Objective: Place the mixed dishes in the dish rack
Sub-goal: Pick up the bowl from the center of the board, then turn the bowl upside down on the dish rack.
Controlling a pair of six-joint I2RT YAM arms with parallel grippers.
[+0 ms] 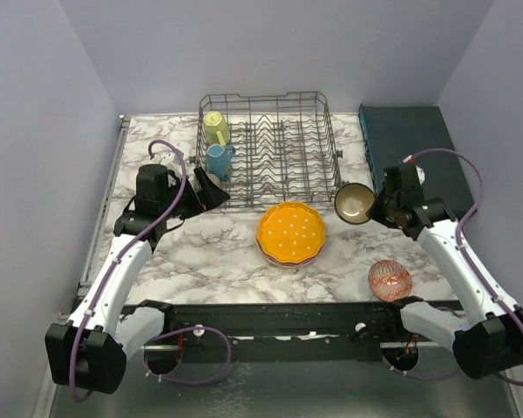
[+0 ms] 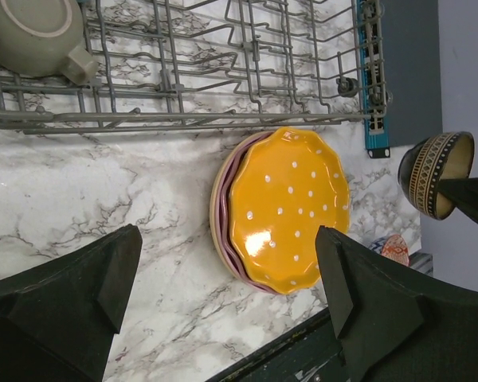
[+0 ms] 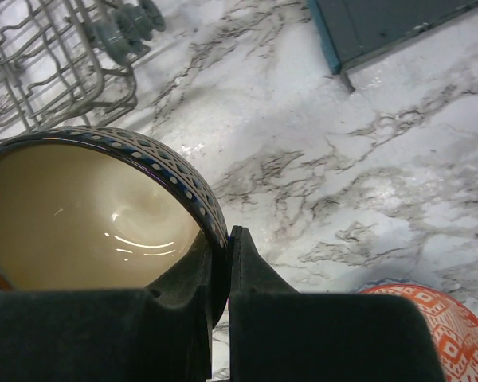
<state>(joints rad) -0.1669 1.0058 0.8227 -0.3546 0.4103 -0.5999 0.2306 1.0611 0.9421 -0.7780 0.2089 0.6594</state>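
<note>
Loading is found partly done. In the top view the dish rack stands at 12 o'clock on the table, and only its left end is occupied: a yellow mug, a blue mug and a grey mug are seated there. The remaining tine rows are seen bare.

Still outstanding: the orange plate is stacked on the pink plate at the table's centre, and the red-patterned bowl sits at 4 o'clock from them, well apart from the rack.

One item is in transit. The dark brown bowl is held clear of the table at 2 o'clock from the plates, just off the rack's near right corner; the right gripper has its fingers clamped across the rim. The left gripper is spread wide and carries nothing, at 9 o'clock from the plates.

No other dish is identified. Roughly a third of the visible load is judged stowed.
</note>
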